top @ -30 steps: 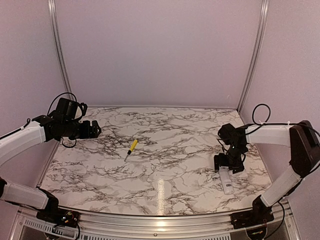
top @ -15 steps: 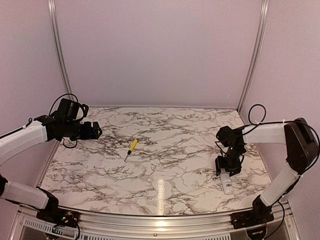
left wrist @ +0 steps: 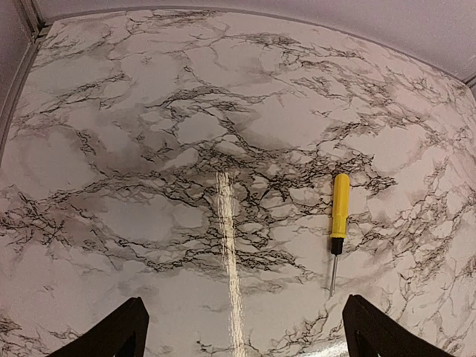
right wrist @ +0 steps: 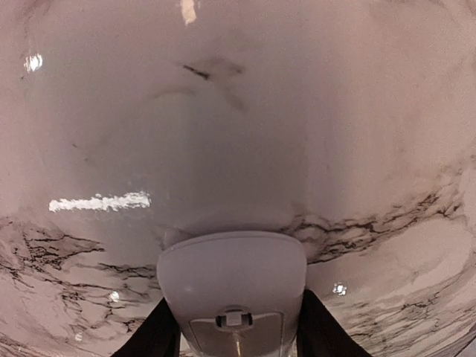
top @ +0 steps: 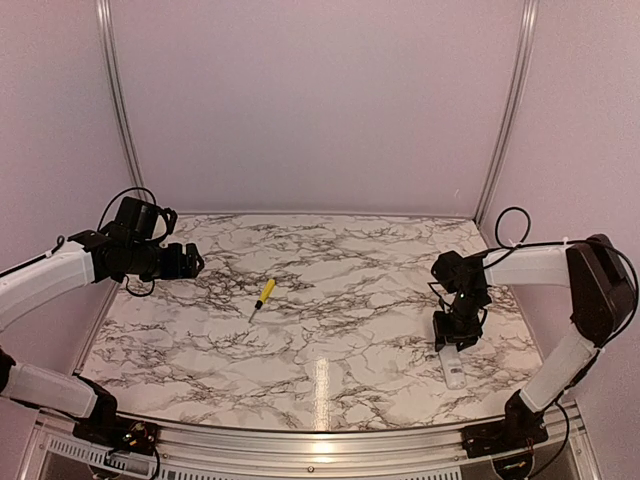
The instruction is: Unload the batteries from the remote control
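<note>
1. Near the right edge of the counter lies the remote control — we see the right jaws clamped on the sides of its far end.
2. The left jaws hang wide apart above the counter's left side.
3. A yellow-handled screwdriver lies between them — well apart from both.

The remote control lay flat on the marble table near the right front corner, running roughly front to back. It was a slim white bar (rounded at its far end), with a small latch showing on its upper face.
</note>
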Robot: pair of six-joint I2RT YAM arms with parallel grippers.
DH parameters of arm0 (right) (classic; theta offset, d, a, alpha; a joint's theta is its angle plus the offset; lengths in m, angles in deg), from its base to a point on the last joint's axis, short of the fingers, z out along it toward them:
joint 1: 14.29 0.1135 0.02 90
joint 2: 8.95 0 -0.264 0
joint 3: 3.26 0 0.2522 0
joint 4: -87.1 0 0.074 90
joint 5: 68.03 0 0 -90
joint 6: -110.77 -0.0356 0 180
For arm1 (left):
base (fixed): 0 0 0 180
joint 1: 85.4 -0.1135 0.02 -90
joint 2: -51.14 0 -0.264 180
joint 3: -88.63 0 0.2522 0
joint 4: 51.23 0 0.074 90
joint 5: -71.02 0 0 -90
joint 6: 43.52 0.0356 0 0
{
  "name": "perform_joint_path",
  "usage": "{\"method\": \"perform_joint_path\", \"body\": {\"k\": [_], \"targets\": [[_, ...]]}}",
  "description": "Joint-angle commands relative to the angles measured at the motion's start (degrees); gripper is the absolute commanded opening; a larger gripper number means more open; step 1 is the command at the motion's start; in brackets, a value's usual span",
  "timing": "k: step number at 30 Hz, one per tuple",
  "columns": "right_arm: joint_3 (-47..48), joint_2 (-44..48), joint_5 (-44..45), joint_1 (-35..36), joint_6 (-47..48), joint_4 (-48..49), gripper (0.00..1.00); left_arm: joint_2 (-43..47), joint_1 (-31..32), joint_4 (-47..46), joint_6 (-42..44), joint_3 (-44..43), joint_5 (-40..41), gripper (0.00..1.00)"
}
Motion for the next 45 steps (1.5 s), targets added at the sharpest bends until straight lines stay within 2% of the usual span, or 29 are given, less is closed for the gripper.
{"method": "perform_joint_path", "body": {"k": [1,5,22,35,45], "targets": [[0.82,-1.98,0.42,0.39,-0.02,-1.12,0.32,0.24,0.23,0.74,-0.31,0.31,-0.22,0.95],[2.46,-2.01,0.01,0.39,-0.79,-1.69,0.27,-0.06,0.15,0.56,-0.46,0.07,-0.46,0.95],[8.81,-0.61,-4.0,0.4,-6.92,-2.94,0.2,0.49,0.15,0.24,-0.44,0.32,-1.3,0.95],[10.44,1.24,-10.8,0.39,-13.68,1.68,0.17,0.69,0.46,-3.12,0.37,1.49,-9.92,0.95],[9.94,3.79,-15.52,0.39,-22.44,7.45,0.14,0.64,3.45,-8.86,-0.38,3.18,-11.96,0.95]]}}
